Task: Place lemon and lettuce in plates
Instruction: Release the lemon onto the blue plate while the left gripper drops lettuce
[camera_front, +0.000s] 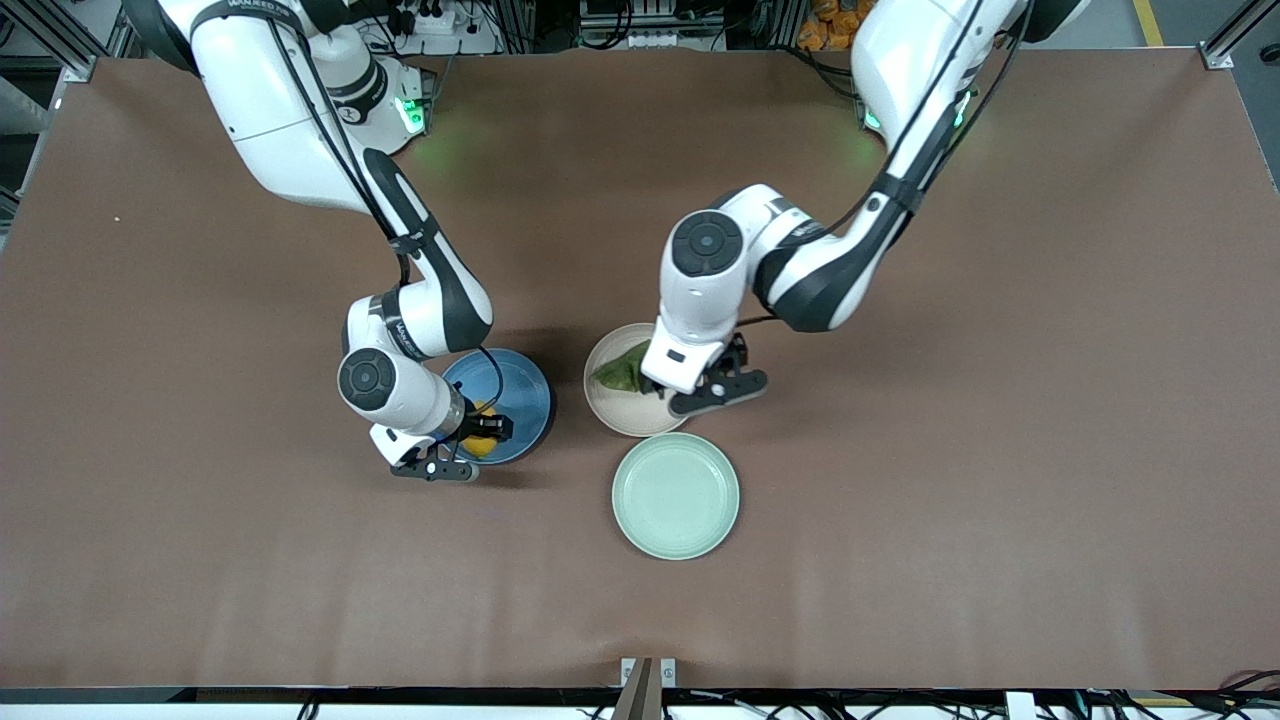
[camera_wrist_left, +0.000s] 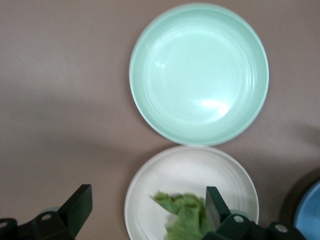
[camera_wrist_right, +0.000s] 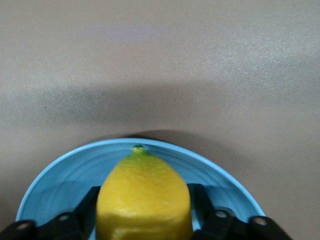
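The yellow lemon (camera_wrist_right: 144, 200) sits between the fingers of my right gripper (camera_front: 472, 432), which is opening around it low over the blue plate (camera_front: 525, 395). The lemon (camera_front: 482, 445) is over the part of that plate nearer the front camera. The blue plate's rim (camera_wrist_right: 60, 170) curves around the lemon in the right wrist view. The green wrinkly lettuce (camera_front: 622, 370) lies on the beige-pink plate (camera_front: 615, 415). My left gripper (camera_front: 690, 392) is open high above that plate. In the left wrist view the lettuce (camera_wrist_left: 185, 217) rests on the plate (camera_wrist_left: 165, 170) beside one finger (camera_wrist_left: 216, 202).
An empty pale mint-green plate (camera_front: 676, 495) lies beside the beige plate, nearer the front camera; it also shows in the left wrist view (camera_wrist_left: 199, 72). The blue plate lies beside the beige one, toward the right arm's end. Brown table (camera_front: 1000, 450) all around.
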